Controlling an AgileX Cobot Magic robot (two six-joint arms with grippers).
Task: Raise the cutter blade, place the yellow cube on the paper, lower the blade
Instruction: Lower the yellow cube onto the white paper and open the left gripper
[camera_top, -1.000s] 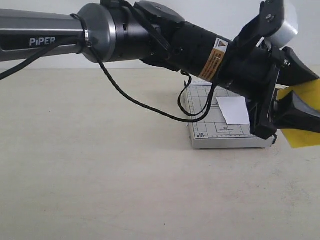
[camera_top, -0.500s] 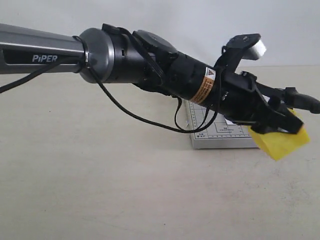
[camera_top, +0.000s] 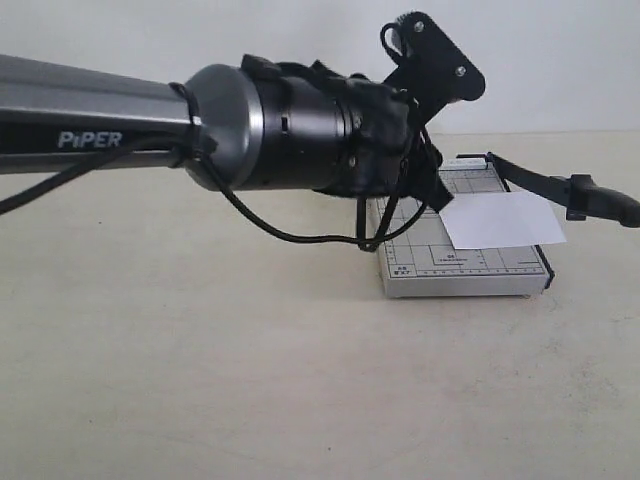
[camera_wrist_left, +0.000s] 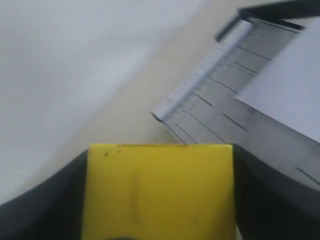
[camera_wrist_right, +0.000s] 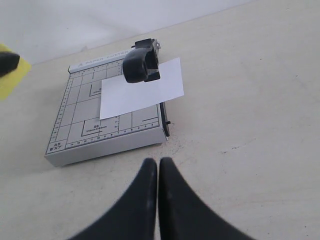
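Note:
The yellow cube (camera_wrist_left: 160, 195) fills the gap between the dark fingers (camera_wrist_left: 47, 205) of my left gripper (camera_wrist_left: 160, 165), which is shut on it. It hangs in the air beside the far side of the grey cutter board (camera_wrist_left: 215, 105). In the exterior view my left arm's wrist hides both the cube and the gripper. The white paper (camera_top: 500, 220) lies skewed on the board (camera_top: 465, 275). The cutter blade (camera_top: 555, 185) is raised at a slant, with its thick handle (camera_wrist_right: 141, 65) above the paper (camera_wrist_right: 142, 92). A corner of the cube (camera_wrist_right: 10, 80) shows in the right wrist view. My right gripper (camera_wrist_right: 158, 167) is shut and empty above the table, just off the board's near corner.
My left arm (camera_top: 290, 125) reaches across the scene from the left, with a black cable (camera_top: 290, 232) looping below it. The cream table (camera_top: 250, 380) spreads around the board. A pale wall stands behind.
My left gripper has swung with the yellow cube from the board's front right to behind the arm's wrist. The cube has left the exterior view and the paper is uncovered. The blade stays raised.

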